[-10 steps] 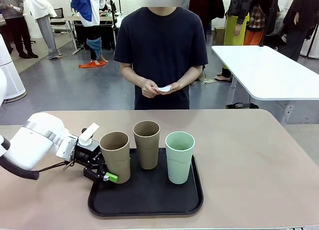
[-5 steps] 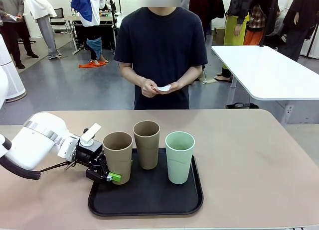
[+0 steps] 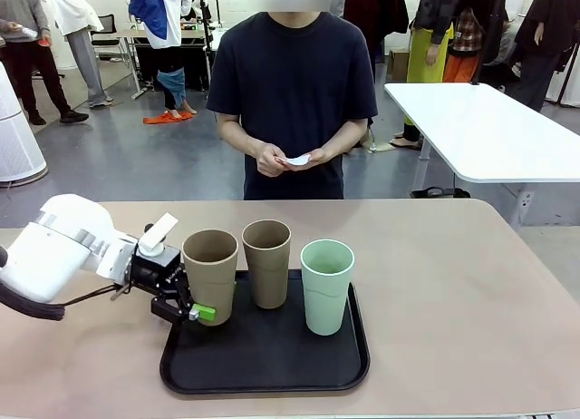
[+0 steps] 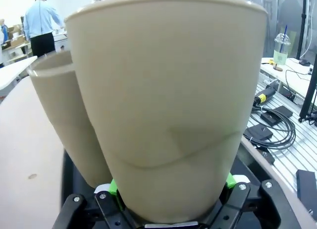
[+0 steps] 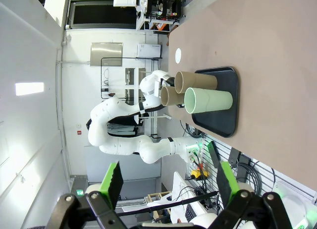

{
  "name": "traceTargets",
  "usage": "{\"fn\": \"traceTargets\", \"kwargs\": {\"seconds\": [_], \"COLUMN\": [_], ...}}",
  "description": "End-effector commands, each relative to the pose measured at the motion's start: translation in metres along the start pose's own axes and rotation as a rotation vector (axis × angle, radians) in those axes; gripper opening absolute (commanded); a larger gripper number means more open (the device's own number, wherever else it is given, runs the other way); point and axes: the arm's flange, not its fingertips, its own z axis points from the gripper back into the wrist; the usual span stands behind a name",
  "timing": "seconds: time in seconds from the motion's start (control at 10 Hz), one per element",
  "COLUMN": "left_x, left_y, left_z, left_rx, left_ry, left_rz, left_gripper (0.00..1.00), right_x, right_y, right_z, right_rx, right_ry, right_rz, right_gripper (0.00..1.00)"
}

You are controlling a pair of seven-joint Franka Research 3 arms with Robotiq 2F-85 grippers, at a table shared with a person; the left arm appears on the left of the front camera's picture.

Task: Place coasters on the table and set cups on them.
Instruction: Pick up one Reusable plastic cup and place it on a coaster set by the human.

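3 cups [image 3: 266, 265] in a row on the tray [image 3: 263, 369], tray on the counter [image 3: 453, 292]; left end effector [image 3: 201, 308] at the leftmost cup [image 3: 210, 265]; person [image 3: 292, 92] behind the counter.

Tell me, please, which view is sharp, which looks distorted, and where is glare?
Front view: even light, sharp, only a faint sheen on the black tray. Left wrist view: the tan cup in the left gripper looks swollen by the wide lens. Right wrist view: rolled sideways, with a blown-out light patch near the left edge.
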Motion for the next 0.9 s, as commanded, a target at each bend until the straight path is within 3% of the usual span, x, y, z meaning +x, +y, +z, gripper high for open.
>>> {"fn": "traceTargets", "kwargs": {"seconds": [0.0, 0.3, 0.5, 0.7, 0.8], "left_x": [0.064, 0.173, 0.198, 0.188, 0.211], "left_y": [-0.015, -0.022, -0.025, -0.028, -0.028], "left_z": [0.031, 0.072, 0.083, 0.086, 0.088], "left_rx": [0.072, 0.17, 0.18, 0.15, 0.183], "left_ry": [0.031, -0.001, 0.001, 0.007, 0.015], "left_rz": [0.021, -0.029, -0.032, -0.049, -0.054], "left_gripper": [0.22, 0.22, 0.22, 0.22, 0.22], "right_x": [0.001, 0.001, 0.001, 0.001, 0.001], "right_y": [-0.001, -0.001, -0.001, -0.001, -0.001], "right_z": [0.0, 0.0, 0.0, 0.0, 0.0], "right_rx": [0.002, 0.002, 0.002, 0.002, 0.002], "right_ry": [-0.005, -0.005, -0.005, -0.005, -0.005], "right_rz": [0.012, 0.012, 0.012, 0.012, 0.012], "right_gripper": [1.0, 1.0, 1.0, 1.0, 1.0]}}
